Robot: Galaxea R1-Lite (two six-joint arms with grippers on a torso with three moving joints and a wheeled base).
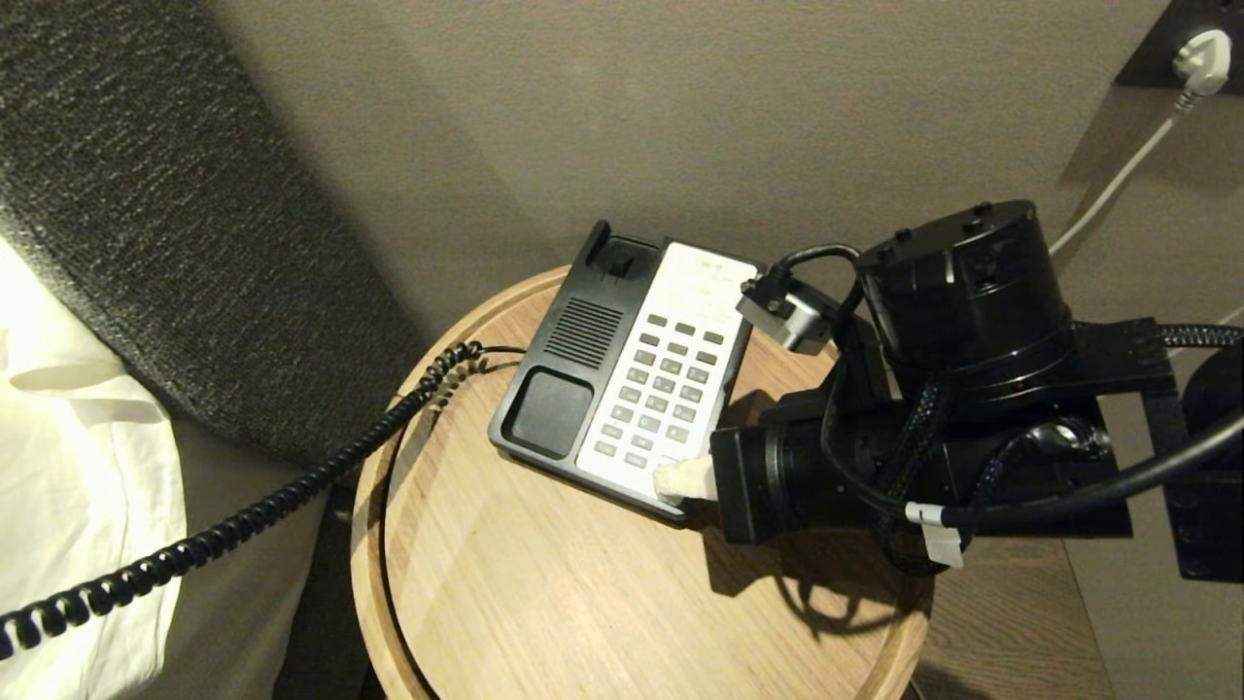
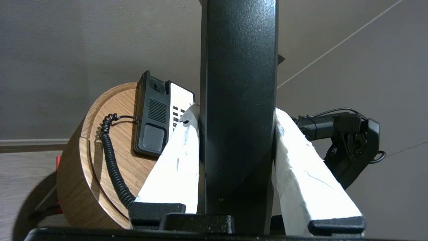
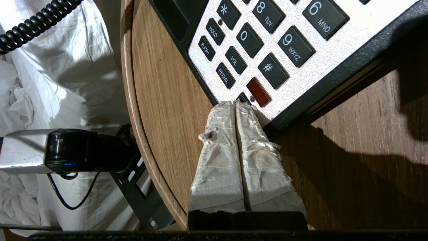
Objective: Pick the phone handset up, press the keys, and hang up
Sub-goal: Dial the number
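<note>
- Low in the right wrist view: right gripper, pressed together, wrapped tips on a small key at the near corner of the keypad, just beside the red key.
- Lower right of the head view: same gripper over the phone base, on the round wooden table.
- Middle of the left wrist view: left gripper clamped on the handset, held off to the side, away from the table and clear of the cradle.
- From lower left toward the base: coiled cord, stretched.
- Risks, as a guess: tips sliding onto the red key and hitting the wrong button; hard push shoving the base across the table; taut cord dragging the base; handset twisting in a narrow grip before hang-up.
</note>
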